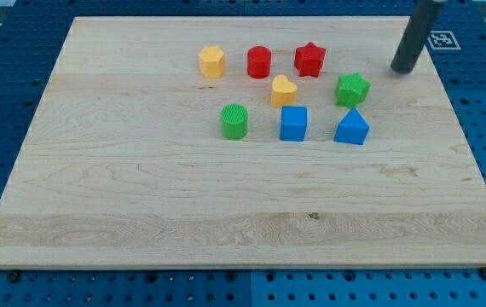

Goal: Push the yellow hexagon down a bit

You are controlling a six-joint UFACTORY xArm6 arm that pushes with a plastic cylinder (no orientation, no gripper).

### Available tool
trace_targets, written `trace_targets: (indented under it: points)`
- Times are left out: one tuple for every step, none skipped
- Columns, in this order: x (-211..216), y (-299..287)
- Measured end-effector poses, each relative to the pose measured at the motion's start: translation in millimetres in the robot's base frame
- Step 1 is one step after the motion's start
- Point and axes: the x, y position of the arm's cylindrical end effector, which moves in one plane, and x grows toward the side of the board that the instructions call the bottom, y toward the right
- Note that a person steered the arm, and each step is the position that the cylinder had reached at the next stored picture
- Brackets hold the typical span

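Note:
The yellow hexagon [212, 61] stands near the view's top, left of the red cylinder [259, 61]. My tip [403, 70] is at the view's upper right, far to the right of the yellow hexagon, beyond the red star [309, 59] and above right of the green star [353, 89]. It touches no block.
A yellow heart [283, 89] sits below the red cylinder. A green cylinder [234, 121], a blue cube [293, 123] and a blue triangular block [352, 128] form a row below. The wooden board [141, 205] lies on a blue pegboard.

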Motion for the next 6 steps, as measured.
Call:
trace_targets:
  points:
    - [-54.2, -44.3]
    - [-65.8, -125.5]
    - [-65.7, -208.6]
    - [-49.9, -261.3]
    - [-16.8, -275.4]
    - [-11.7, -291.6]
